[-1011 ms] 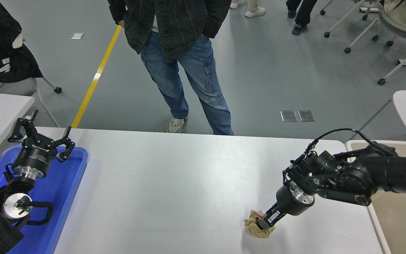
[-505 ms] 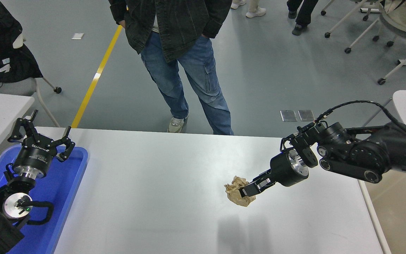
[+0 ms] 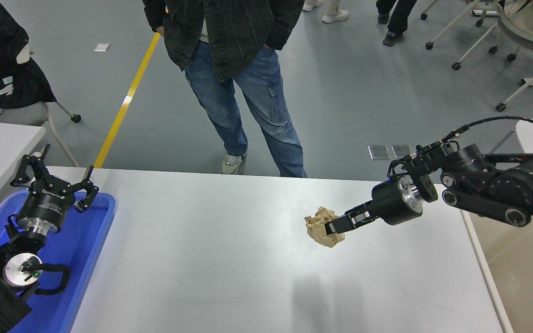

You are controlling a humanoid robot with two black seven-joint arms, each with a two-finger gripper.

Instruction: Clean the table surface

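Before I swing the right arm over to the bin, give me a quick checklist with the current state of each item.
1. Right tool shut on the crumpled brown paper: ok.
2. Paper lifted off the table surface, shadow below it: ok.
3. Beige bin open at the table's right edge: ok; its inside is mostly out of view, cannot tell.
4. Left tool parked open over the blue tray, out of the way: ok.
5. Person standing beyond the far edge, clear of the arm: ok.

Tan paper wad point(image 3: 322, 225), blue tray point(image 3: 91, 240), white table surface point(image 3: 211, 259)
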